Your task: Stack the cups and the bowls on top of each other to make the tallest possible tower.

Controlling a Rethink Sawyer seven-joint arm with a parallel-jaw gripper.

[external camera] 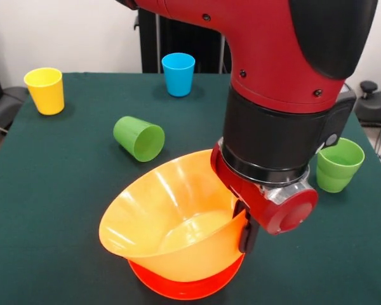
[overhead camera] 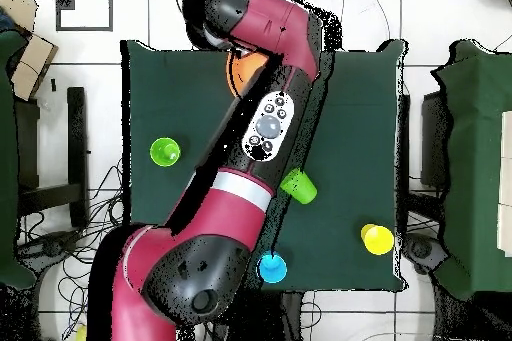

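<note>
Gripper point(external camera: 246, 234) clamped on tilted yellow-orange bowl point(external camera: 171, 232) (rim pinched), over orange-red bowl point(external camera: 187, 287); green cup point(external camera: 140, 138) toppled behind.

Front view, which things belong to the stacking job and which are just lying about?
Job: yellow plastic tumbler, light blue plastic tumbler, tipped green plastic tumbler, upright green plastic tumbler, glossy yellow-orange flared bowl, orange-red bowl under it.
Lying about: black chair.
</note>
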